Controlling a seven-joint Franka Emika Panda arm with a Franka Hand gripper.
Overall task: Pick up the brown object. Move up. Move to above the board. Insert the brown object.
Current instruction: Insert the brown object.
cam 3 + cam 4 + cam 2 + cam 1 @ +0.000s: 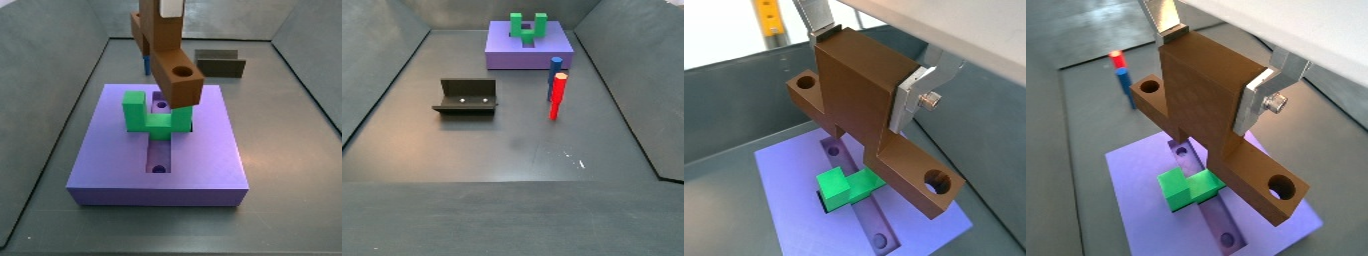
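gripper (1213, 70) clamped on brown object (1213, 120)

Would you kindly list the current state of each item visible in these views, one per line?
gripper: shut on the brown object, above the board.
brown object: held, lifted, not yet inserted.
board: flat on the floor, slot unfilled.
green U-shaped block: seated on the board.
red and blue pegs: standing upright, untouched.
dark olive open box: resting on the floor.
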